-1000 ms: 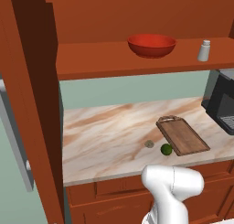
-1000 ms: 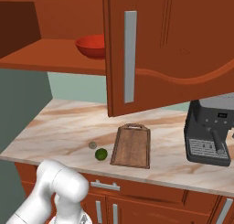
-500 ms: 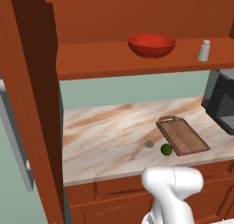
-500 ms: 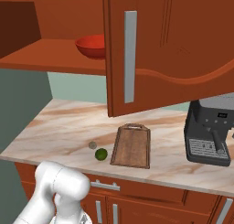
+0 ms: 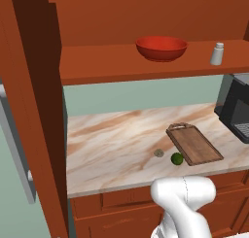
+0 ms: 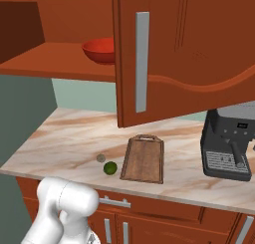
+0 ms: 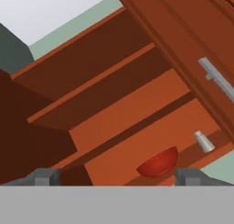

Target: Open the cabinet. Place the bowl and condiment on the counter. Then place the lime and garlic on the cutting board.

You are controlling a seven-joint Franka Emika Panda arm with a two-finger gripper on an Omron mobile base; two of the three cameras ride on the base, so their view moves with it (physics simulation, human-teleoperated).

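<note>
The cabinet stands open, its right door swung out and its left door at the left edge. On its lower shelf rest the red bowl and, to its right, the condiment shaker. The hand view looks up at the bowl and the condiment from a distance. My gripper is open, with nothing between its fingertips. On the counter the lime and the garlic lie just left of the cutting board.
A black coffee machine stands on the counter right of the board. The open right door hangs over the board's far end. Drawer cabinets run under the counter's front edge.
</note>
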